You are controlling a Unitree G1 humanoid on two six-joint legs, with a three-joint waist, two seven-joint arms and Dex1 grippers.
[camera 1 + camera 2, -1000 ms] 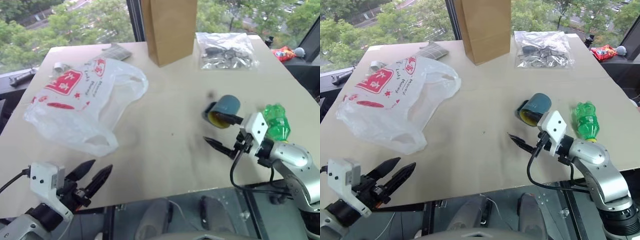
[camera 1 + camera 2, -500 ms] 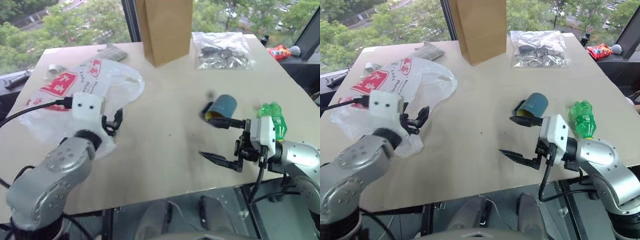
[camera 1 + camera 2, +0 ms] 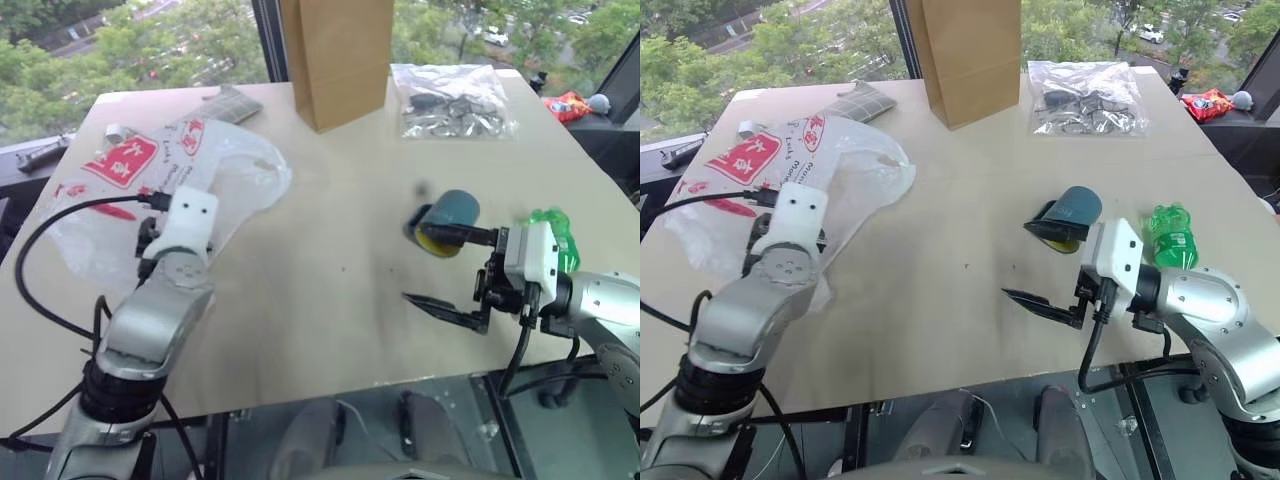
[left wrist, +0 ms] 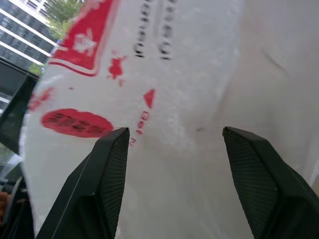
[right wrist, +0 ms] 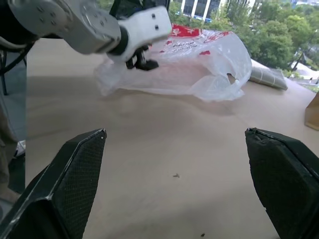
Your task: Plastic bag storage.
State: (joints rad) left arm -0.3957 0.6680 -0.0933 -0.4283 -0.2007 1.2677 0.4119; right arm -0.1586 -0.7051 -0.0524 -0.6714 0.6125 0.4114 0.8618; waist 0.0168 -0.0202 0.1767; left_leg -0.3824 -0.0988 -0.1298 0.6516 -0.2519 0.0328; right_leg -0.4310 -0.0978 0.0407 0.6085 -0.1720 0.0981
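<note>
The plastic bag [image 3: 215,165], thin translucent white with red print, lies crumpled on the left part of the table [image 3: 330,300]. My left gripper [image 4: 174,130] hovers over the bag's near edge, its fingers [image 4: 112,164] apart, and the bag's printed surface [image 4: 199,74] lies just ahead of them. Nothing is gripped between them. The right wrist view shows this left gripper [image 5: 139,59] at the bag's [image 5: 199,69] near rim. My right gripper [image 3: 440,270] is open above the table's right front, pointing left, and holds nothing.
A tall brown paper bag [image 3: 340,55] stands at the back middle, with a clear bag of dark parts [image 3: 455,100] to its right. A blue-grey cup [image 3: 447,220] lies on its side beside the right gripper, a green bottle [image 3: 550,235] behind it. A grey flat piece [image 3: 232,103] lies behind the plastic bag.
My left arm has come up from below the table's front edge and reached forward over the plastic bag, its wrist rolling. The right gripper rose a little and stayed open.
</note>
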